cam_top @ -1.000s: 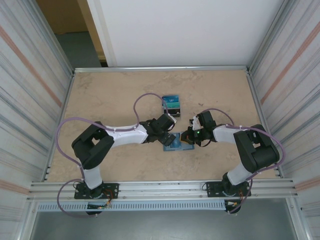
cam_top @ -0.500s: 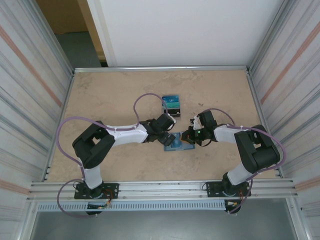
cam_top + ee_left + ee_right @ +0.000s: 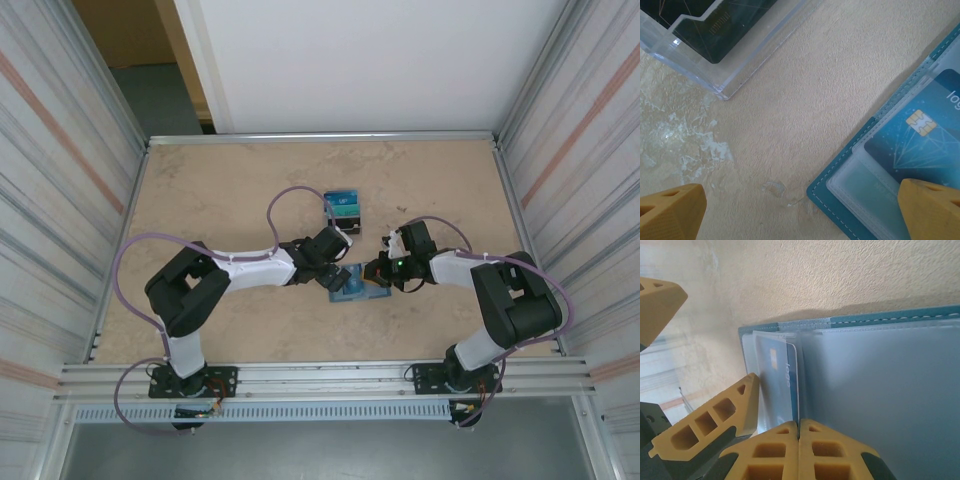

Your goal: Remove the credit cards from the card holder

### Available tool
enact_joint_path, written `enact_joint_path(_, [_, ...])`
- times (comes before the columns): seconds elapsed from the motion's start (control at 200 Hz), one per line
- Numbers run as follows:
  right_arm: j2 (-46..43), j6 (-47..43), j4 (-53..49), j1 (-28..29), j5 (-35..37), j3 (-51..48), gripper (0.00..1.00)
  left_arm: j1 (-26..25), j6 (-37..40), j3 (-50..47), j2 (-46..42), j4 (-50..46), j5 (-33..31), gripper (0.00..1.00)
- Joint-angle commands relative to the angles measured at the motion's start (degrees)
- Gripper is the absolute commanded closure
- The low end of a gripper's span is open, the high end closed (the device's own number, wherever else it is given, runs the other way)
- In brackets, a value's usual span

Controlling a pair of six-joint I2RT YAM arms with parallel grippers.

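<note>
Zero-gap right claw (image 3: 799,437), wide left claw (image 3: 800,212)

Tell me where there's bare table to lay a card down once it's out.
Bare table lies far left, between the left wall and the clear stand; far right, past the stand toward the right wall; and near, between the card holder and the front rail. Crowded: the centre, where the left gripper and right gripper meet over the card holder.

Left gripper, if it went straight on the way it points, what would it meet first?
Probably the table: the left gripper points down at it, wide open. One finger may land on the card holder, though depth is unclear.
</note>
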Motion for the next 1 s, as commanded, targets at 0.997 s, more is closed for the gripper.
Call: enact_joint_path(0.997, [-0.8,0.79,2.02,-2.24,-0.59,-2.05,0.97,0.51,1.23,0.12,2.33,-4.11,-0.35,0.01])
